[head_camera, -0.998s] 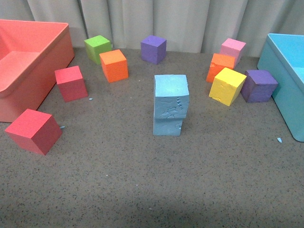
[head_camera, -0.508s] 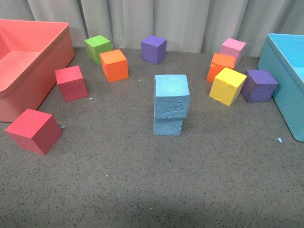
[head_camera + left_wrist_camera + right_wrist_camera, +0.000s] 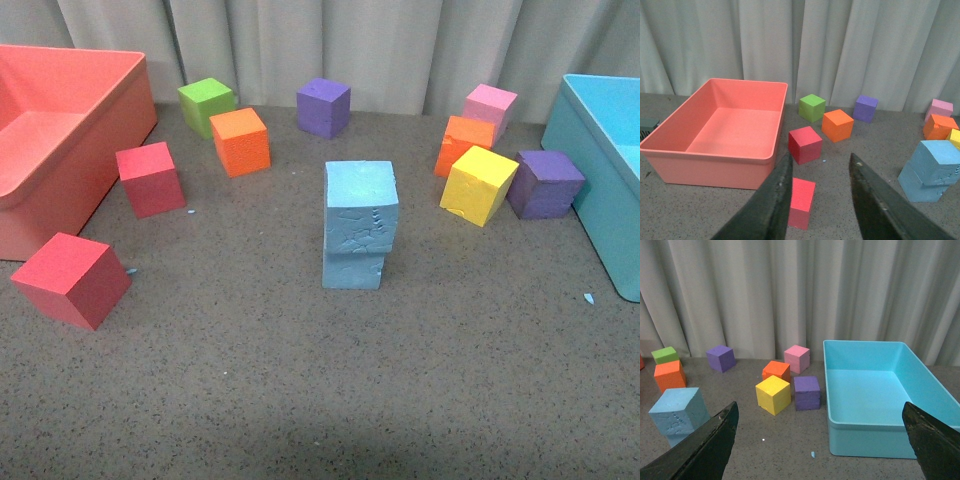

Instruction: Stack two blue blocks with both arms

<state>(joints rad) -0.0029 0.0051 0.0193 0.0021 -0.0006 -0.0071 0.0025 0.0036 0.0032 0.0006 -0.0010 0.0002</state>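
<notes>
Two pale blue blocks stand stacked in the middle of the table: the upper blue block (image 3: 361, 203) sits on the lower blue block (image 3: 354, 268), a little askew. The stack also shows in the left wrist view (image 3: 935, 169) and in the right wrist view (image 3: 679, 412). Neither arm is in the front view. My left gripper (image 3: 820, 172) is open and empty, above the table near a red cube (image 3: 801, 202), well away from the stack. My right gripper (image 3: 820, 427) is wide open and empty, facing the turquoise bin (image 3: 865, 436).
A salmon bin (image 3: 110, 130) stands at the left and the turquoise bin (image 3: 585, 160) at the right. Red cubes (image 3: 72, 279), orange cubes (image 3: 240, 139), a green cube (image 3: 207, 103), purple cubes (image 3: 323, 106), a yellow cube (image 3: 479, 184) and a pink cube (image 3: 490, 103) lie round the stack. Curtains close the back.
</notes>
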